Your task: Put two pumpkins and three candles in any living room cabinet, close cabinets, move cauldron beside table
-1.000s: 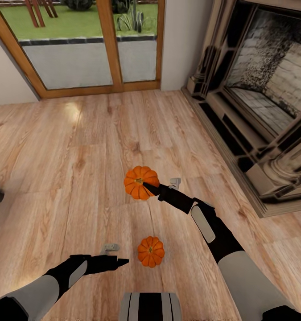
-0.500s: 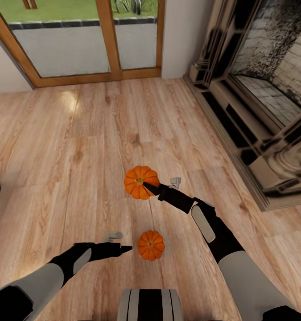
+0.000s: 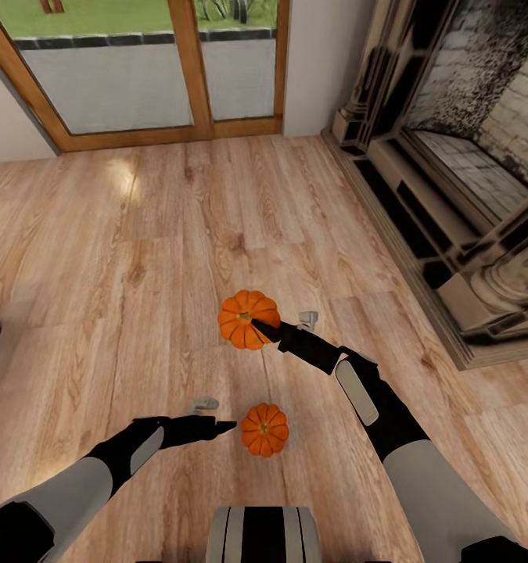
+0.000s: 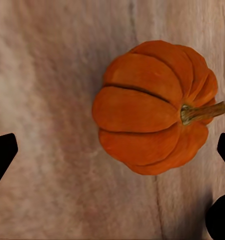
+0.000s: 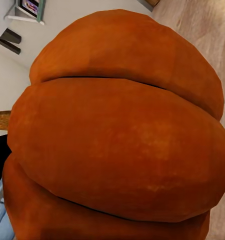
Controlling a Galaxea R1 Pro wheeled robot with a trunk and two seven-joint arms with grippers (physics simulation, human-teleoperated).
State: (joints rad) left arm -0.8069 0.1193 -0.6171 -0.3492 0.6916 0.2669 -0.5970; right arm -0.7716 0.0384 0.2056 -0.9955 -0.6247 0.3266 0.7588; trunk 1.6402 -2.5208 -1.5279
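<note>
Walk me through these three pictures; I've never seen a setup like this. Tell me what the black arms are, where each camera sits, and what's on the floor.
This is a simulated two-armed robot. The big picture looks down from its head: the right gripper is shut on the farther pumpkin, apparently lifted off the wooden floor. The left gripper hovers beside the nearer pumpkin, which lies on the floor. The other two pictures come from cameras near each gripper. The left wrist one shows that nearer pumpkin between open black fingertips; the right wrist one shows the held pumpkin very close. A beige and black fireplace stands at the right, glass doors ahead.
</note>
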